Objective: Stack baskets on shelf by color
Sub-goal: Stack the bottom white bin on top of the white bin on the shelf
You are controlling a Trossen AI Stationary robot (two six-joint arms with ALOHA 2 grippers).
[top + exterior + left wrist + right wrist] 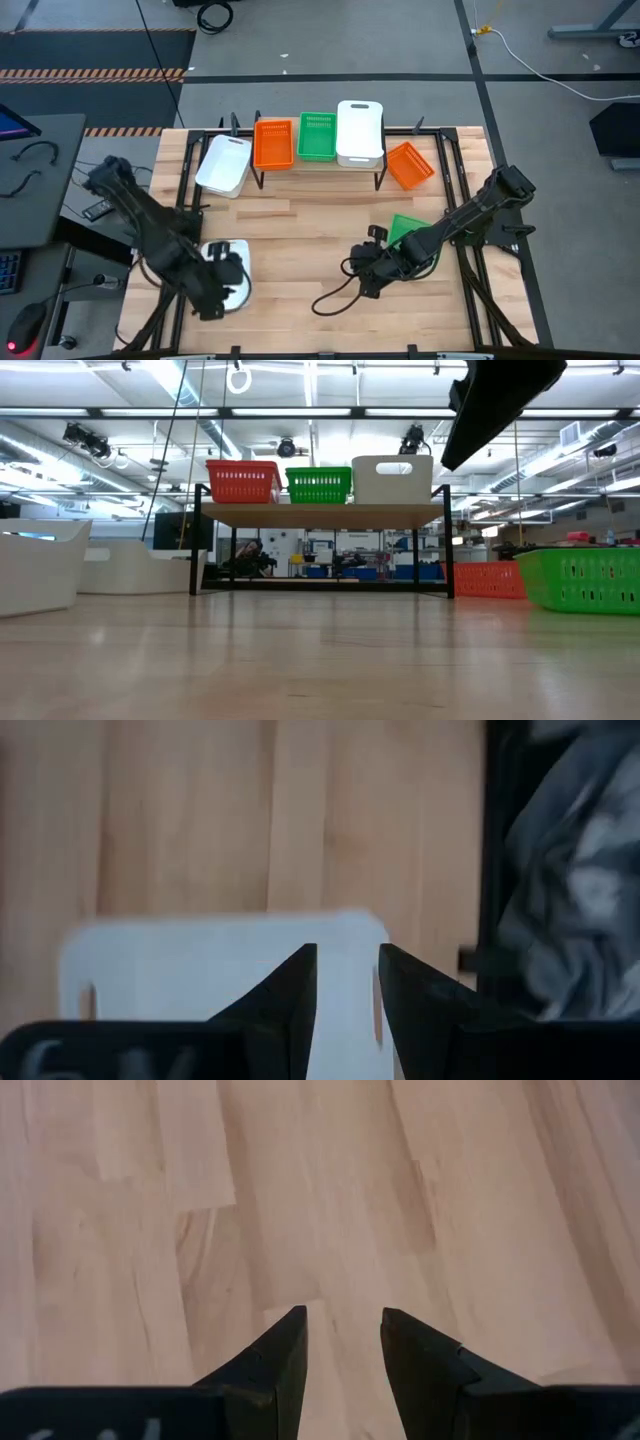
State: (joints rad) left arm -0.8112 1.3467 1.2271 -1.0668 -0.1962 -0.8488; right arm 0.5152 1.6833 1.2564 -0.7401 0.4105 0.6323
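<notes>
The right gripper (pixel 342 1335) is hanging over bare table (pixel 300 230) with its fingers spread and nothing between them. In the high view it sits just left of a green basket (pixel 408 228) lying on the table's right side. The left gripper (pixel 347 985) is hovering over a white basket (pixel 200 965) at the table's front left, fingers apart with the basket's end wall showing in the gap; whether they are pinching it cannot be told. On the shelf (pixel 320 515) an orange basket (pixel 273 143), a green one (pixel 317 136) and a white one (pixel 360 131) are standing side by side. Another white basket (pixel 225 164) is lying tilted at the shelf's left end, and another orange basket (pixel 410 165) is sitting askew at its right end.
</notes>
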